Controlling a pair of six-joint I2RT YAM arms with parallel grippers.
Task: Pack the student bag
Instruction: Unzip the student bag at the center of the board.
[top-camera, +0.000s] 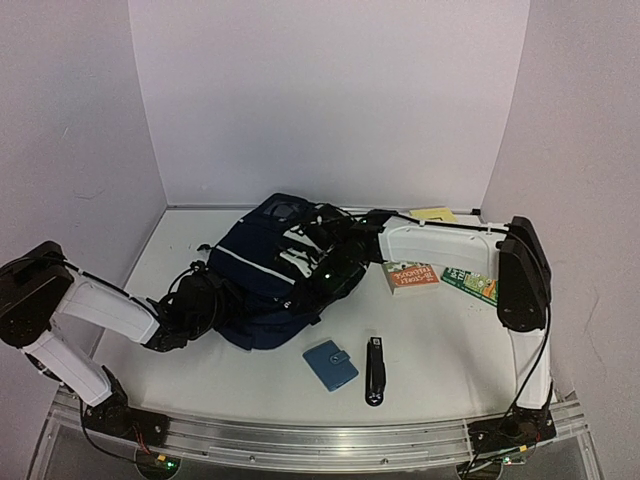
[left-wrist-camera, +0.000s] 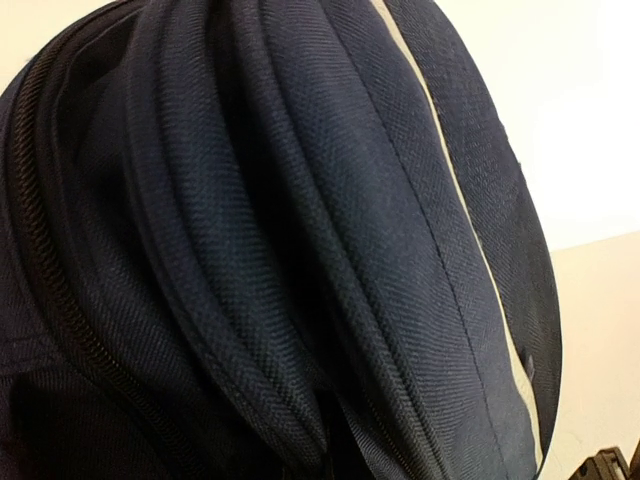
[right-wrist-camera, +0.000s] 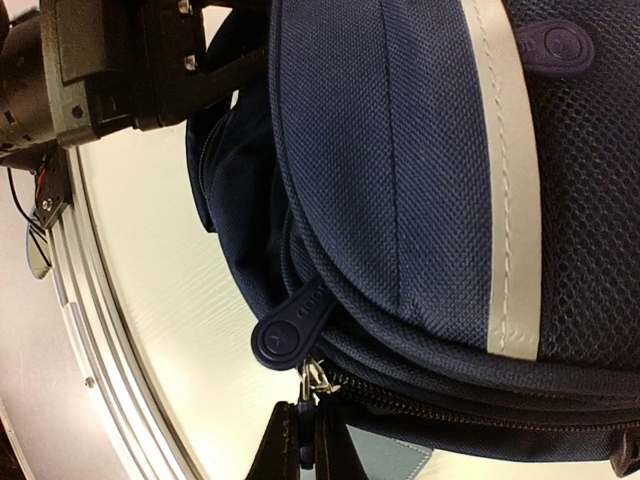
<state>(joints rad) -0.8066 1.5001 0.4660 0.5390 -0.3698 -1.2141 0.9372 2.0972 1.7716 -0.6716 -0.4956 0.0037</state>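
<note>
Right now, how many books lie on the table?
3: an orange book just right of the backpack, a green book right of that, and a yellow book behind them, partly hidden by the right arm. Others may be hidden under or inside the backpack.

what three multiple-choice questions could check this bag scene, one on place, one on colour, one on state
1. Where is the light-blue wallet relative to the student bag?
A) on top of it
B) just on its near side, beside the black tool
C) behind it, at the far wall

2. What colour is the bag's stripe?
A) red
B) white
C) yellow

3. What is the right pincer doing?
A) gaping in mid-air
B) holding the wallet
C) closed on the zip pull

Answers:
1 B, the top view shows it between the bag and the arms' bases.
2 B, the right wrist view shows it white.
3 C, its fingers meet around the metal pull.
</note>
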